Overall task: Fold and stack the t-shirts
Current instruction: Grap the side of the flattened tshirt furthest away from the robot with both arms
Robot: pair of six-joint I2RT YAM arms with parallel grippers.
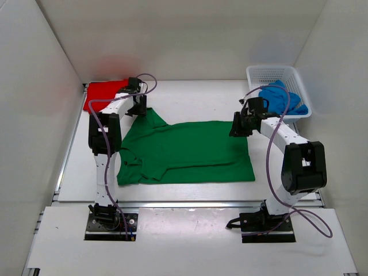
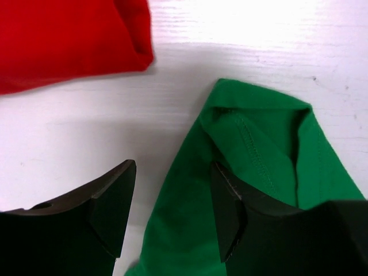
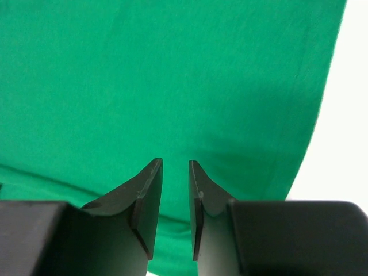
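The bright green t-shirt lies spread flat in the middle of the table. My left gripper is at its far left sleeve. In the left wrist view the jaws are open, with the edge of the green sleeve lying between and under them. My right gripper hangs over the shirt's far right corner. Its jaws are a narrow gap apart with nothing between them, and the green cloth lies below. The red t-shirt lies folded at the far left, also seen in the left wrist view. The blue t-shirt lies in the basket.
A white mesh basket stands at the far right corner. White walls close in the table on the left, back and right. Bare white table lies between the green shirt and the back wall.
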